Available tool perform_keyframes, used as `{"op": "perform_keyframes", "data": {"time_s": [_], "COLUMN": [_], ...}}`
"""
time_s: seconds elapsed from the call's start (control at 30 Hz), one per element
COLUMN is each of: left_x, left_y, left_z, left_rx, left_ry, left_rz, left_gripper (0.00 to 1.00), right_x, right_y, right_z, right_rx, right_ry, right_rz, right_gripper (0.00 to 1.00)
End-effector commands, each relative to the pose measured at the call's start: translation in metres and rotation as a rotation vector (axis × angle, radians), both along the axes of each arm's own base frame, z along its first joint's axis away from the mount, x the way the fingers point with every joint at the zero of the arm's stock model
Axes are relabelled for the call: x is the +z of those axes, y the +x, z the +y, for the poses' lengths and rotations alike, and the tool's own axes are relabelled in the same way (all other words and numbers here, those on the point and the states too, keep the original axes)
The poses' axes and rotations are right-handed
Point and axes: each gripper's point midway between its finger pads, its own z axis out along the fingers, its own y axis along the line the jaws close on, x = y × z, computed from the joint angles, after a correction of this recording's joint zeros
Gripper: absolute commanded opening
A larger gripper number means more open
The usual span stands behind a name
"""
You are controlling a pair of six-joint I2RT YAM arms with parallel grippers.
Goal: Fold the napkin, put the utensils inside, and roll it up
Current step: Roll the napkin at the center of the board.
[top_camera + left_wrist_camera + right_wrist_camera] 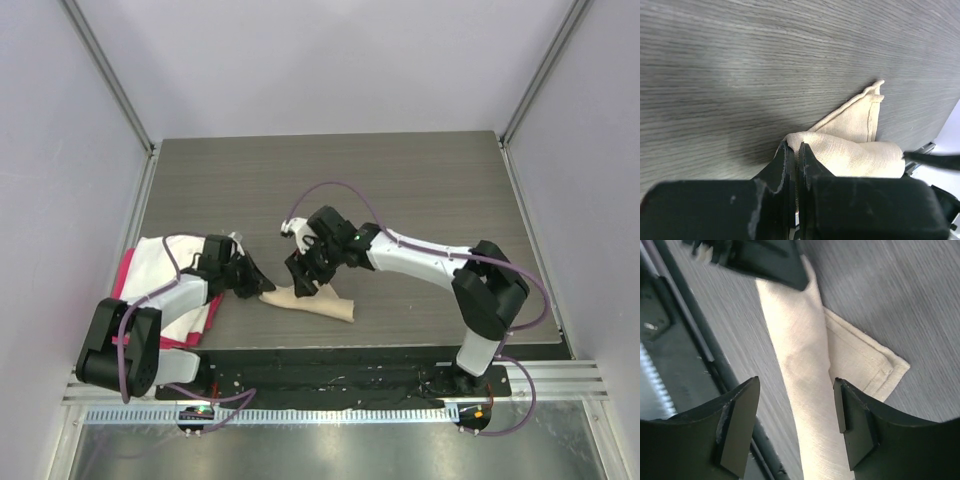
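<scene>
Left fingers (787, 175) clench the rolled, coarse-woven beige napkin (800, 365); right fingers (856, 425) gape astride it.

The napkin (800, 355) is made of soft, woven, matt cloth, with a stitched edge. Under it, the table (420, 180) is covered in dull grey wood grain. Over it, the right gripper (796, 385) is made of smooth, dark plastic.

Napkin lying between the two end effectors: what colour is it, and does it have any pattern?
Plain beige napkin, no pattern; clearest in the right wrist view.
</scene>
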Motion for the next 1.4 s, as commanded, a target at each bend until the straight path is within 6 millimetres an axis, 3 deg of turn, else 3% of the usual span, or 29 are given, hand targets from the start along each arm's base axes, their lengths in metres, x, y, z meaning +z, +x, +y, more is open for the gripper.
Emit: {"op": "perform_keyframes", "data": {"time_s": [0.0,0.2,0.5,0.63,0.83,1.03,1.13,1.17,1.2,1.23,1.37], "left_x": [0.000,-0.002,0.001,0.001,0.002,0.009,0.015,0.017,0.019,0.026,0.032], "left_y": [-0.001,-0.002,0.000,0.001,0.001,0.004,0.008,0.009,0.011,0.014,0.016], "left_z": [-0.002,-0.003,-0.004,-0.005,-0.004,-0.006,-0.003,-0.001,0.000,0.001,0.015], "left_rx": [-0.040,-0.058,-0.063,-0.068,-0.068,-0.086,-0.073,-0.065,-0.058,-0.051,0.002], "left_ry": [0.014,0.017,0.015,0.014,0.021,0.008,0.023,0.033,0.041,0.046,0.111], "left_rz": [0.048,0.067,0.061,0.066,0.062,0.030,0.002,-0.005,-0.014,-0.040,-0.081], "left_gripper": [0.00,0.00,0.00,0.00,0.00,0.00,0.17,0.34,0.44,0.60,0.73], "right_x": [-0.002,-0.018,-0.030,-0.049,-0.059,-0.080,-0.085,-0.085,-0.085,-0.083,-0.074], "right_y": [0.005,0.006,-0.003,-0.015,-0.024,-0.028,-0.041,-0.045,-0.057,-0.057,-0.069], "right_z": [0.001,0.002,0.011,0.010,0.007,-0.006,-0.008,-0.009,-0.008,-0.009,-0.007], "right_rx": [0.014,0.028,0.092,0.141,0.150,0.140,0.168,0.177,0.203,0.198,0.214], "right_ry": [-0.134,-0.277,-0.282,-0.297,-0.285,-0.265,-0.224,-0.211,-0.187,-0.165,-0.090], "right_rz": [-0.394,-0.575,-0.613,-0.547,-0.464,-0.257,-0.111,-0.064,0.026,0.077,0.258], "right_gripper": [0.70,0.70,0.71,0.69,0.65,0.46,0.35,0.33,0.29,0.27,0.22]}}
